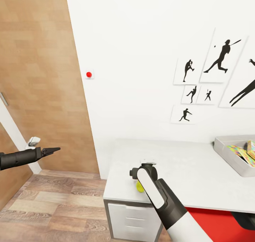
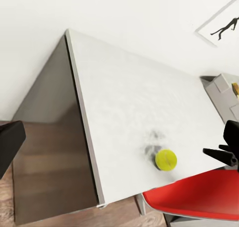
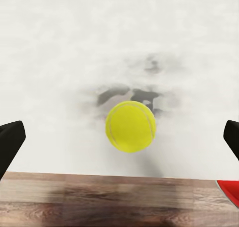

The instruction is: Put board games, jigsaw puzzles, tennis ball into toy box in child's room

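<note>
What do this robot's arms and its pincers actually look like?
The right arm is a thick rounded limb in dark grey with a glossy white panel along its top, ending in a dark, knobbly wrist joint. The left arm is a slim dark cylinder tapering to a black, pointed left gripper. No cables or markings show.

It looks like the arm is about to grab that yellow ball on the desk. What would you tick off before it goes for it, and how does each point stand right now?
1. Right gripper open: ok, its fingers stand wide apart.
2. Tennis ball lined up between the fingers: ok, roughly centred in the right wrist view.
3. Ball resting on the table, not rolling: cannot tell from a single moment.
4. Ball near the table's front edge: not ok, a nudge might push it off.
5. Toy box within reach: cannot tell.
6. Left gripper out of the way: ok, over the floor beside the table.
</note>
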`<state>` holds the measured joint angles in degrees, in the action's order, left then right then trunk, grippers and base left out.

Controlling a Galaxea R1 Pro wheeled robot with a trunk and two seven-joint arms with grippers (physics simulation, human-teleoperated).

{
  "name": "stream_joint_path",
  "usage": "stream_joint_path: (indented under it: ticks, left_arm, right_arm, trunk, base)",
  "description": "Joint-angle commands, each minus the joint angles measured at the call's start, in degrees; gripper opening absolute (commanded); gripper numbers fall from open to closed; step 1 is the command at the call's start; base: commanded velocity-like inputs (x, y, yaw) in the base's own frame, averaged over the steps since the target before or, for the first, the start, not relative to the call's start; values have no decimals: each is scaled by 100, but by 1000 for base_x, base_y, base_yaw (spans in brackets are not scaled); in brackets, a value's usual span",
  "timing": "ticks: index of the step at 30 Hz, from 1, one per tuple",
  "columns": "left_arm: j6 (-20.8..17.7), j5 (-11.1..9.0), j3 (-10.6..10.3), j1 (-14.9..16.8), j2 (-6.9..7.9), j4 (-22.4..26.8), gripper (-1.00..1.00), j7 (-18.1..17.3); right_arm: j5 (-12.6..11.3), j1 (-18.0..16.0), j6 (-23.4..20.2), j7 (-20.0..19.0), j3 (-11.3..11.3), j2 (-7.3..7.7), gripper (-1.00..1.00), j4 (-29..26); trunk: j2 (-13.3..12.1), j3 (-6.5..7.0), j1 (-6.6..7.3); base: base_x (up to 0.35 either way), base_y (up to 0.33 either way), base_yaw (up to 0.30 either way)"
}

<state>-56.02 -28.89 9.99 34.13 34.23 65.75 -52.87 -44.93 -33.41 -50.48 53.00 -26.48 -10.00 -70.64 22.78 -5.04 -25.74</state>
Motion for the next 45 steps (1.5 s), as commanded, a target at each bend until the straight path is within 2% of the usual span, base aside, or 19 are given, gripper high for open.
stream_joint_path:
  ticks: [1, 5, 8, 10, 13, 16, 20, 36, 43, 45]
  left_arm:
    - [-17, 3, 3, 6, 2, -1, 100, -30]
    - [-13, -1, 3, 6, 4, -1, 100, -43]
    - [-21, -2, 3, 6, 4, -1, 100, -46]
    - [-32, -3, 3, 6, 4, -1, 100, -47]
    - [-39, -3, 3, 6, 4, -1, 100, -48]
    - [-46, -3, 3, 6, 7, -1, 100, -52]
    - [-56, -3, 3, 6, 5, -1, 100, -56]
    - [-58, -12, 3, 6, 5, -1, 100, -74]
    - [-58, -19, 3, 6, 4, -1, 100, -74]
    - [-58, -16, 3, 6, 4, -1, 100, -74]
  right_arm:
    - [-47, -8, -12, 56, -6, 0, 100, 9]
    - [-24, -8, 86, 53, -52, 0, 100, 34]
    - [-3, -11, 427, 45, -285, 0, 100, 136]
    - [10, -32, 705, 2, -440, 0, 100, 394]
    - [35, -76, 888, -238, -510, 0, 100, 767]
    - [58, -95, 965, -547, -535, 0, 100, 923]
    - [76, -96, 1127, -707, -550, 0, 100, 984]
    - [85, -103, 1284, -756, -535, 0, 100, 1008]
    - [81, -114, 1279, -756, -518, 0, 100, 1033]
    - [81, -118, 1278, -756, -517, 0, 100, 1038]
  trunk:
    - [14, -13, -4]
    - [14, -13, -4]
    - [14, -13, -4]
    - [14, -13, -4]
    - [94, -49, -48]
    - [214, -103, -114]
    - [375, -175, -202]
    - [1016, -462, -553]
    - [1016, -462, -553]
    - [1096, -498, -597]
  base:
    - [18, 7, 0]
    - [9, 3, 0]
    - [2, 1, 0]
    - [0, 0, 0]
    - [0, 0, 0]
    - [0, 0, 0]
    - [0, 0, 0]
    - [0, 0, 0]
    - [0, 0, 0]
    - [0, 0, 0]
